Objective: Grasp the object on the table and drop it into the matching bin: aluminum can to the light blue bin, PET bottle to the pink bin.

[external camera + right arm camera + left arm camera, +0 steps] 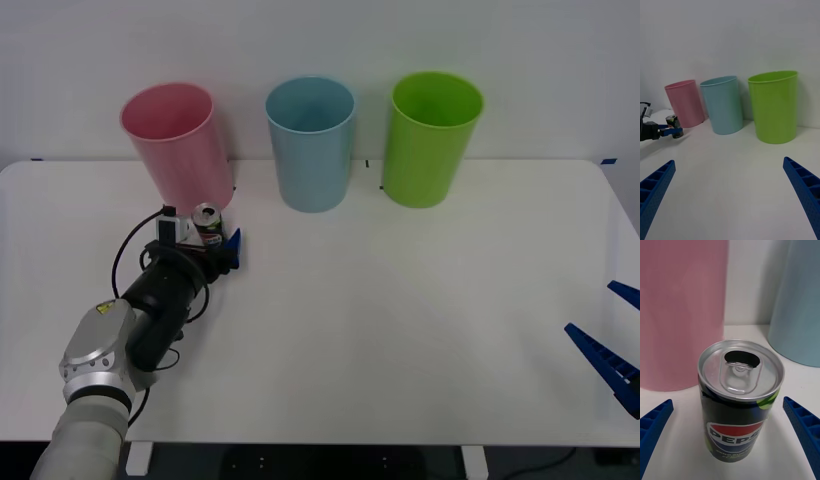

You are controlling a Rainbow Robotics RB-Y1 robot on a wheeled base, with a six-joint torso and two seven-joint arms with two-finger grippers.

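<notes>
The aluminum can point(207, 222) point(740, 397), dark with a silver top, an opened pull tab and a red-white-blue logo, stands upright on the white table point(400, 300). It is just in front of the pink bin point(180, 150) and left of the light blue bin point(312, 150). My left gripper point(208, 240) point(727, 403) is open, with one blue finger on each side of the can and a gap on both sides. From the right wrist the can point(673, 122) shows far off beside a left finger. My right gripper point(590, 308) point(729, 161) hangs open and empty near the table's right edge.
A green bin point(430, 145) stands right of the light blue one, so three bins line the table's far edge. The pink bin point(681, 315) and light blue bin point(801, 303) rise close behind the can. White tabletop stretches between the two arms.
</notes>
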